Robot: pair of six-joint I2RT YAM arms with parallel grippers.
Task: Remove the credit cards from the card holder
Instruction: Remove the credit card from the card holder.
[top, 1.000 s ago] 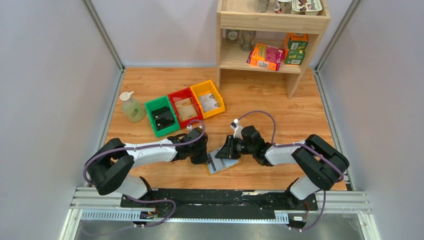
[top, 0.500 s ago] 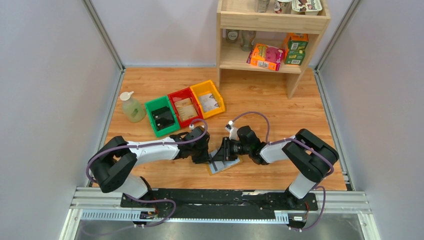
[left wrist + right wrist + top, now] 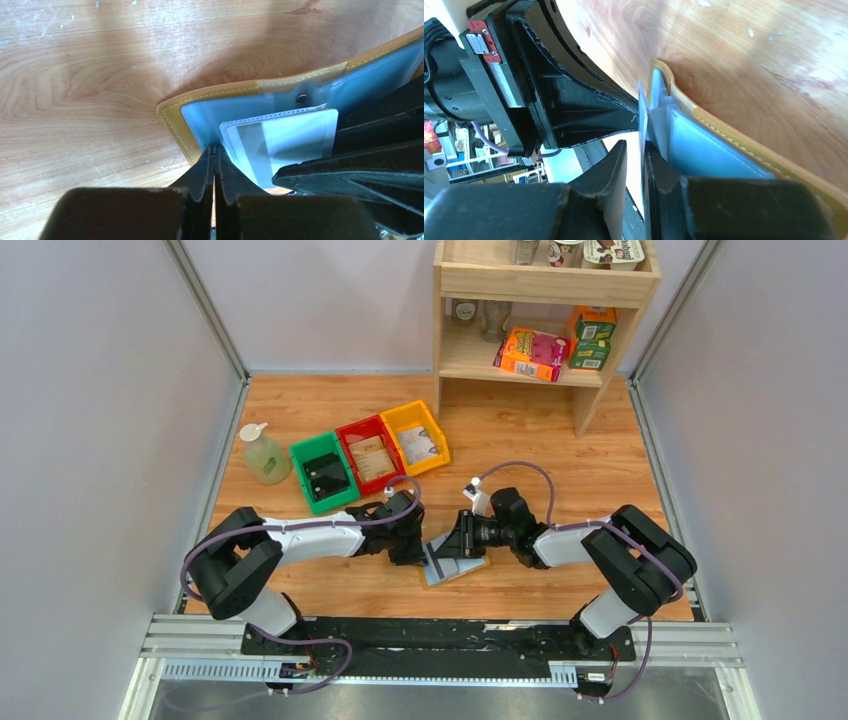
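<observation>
Overhead and wrist views, wood-grain table (image 3: pixel 560 490). The card holder (image 3: pixel 235 105) lies open and flat on the table, nearer the arm bases than the red bin (image 3: pixel 358 425) and offset from it toward the right arm's side.

The holder is a soft mustard-yellow cover with rounded corners and pale stitching along its rim. It is lined with smooth blue-grey pockets, and a small metal stud (image 3: pixel 301 98) sits near the fold. One credit card (image 3: pixel 290 132) shows: a thin, stiff, whitish rectangle with a darker grey stripe, sitting in a clear plastic sleeve with a dotted edge on the lining. Any other cards are hidden.

The left gripper (image 3: pixel 215 150) is matte black with wedge-shaped fingers, which are pressed together. Nothing can be seen between them. Their tips rest on the holder's near edge, just beside the corner of the sleeve.

The right gripper (image 3: pixel 635 145) meets the holder from the opposite side, so the two sets of fingertips almost touch over the lining. Its jaws stand a narrow slit apart. In its own wrist view the card is seen edge-on between them as a thin blade. It lies against one finger, with light showing between it and the other. The mustard rim curls up just beyond the tips.
</observation>
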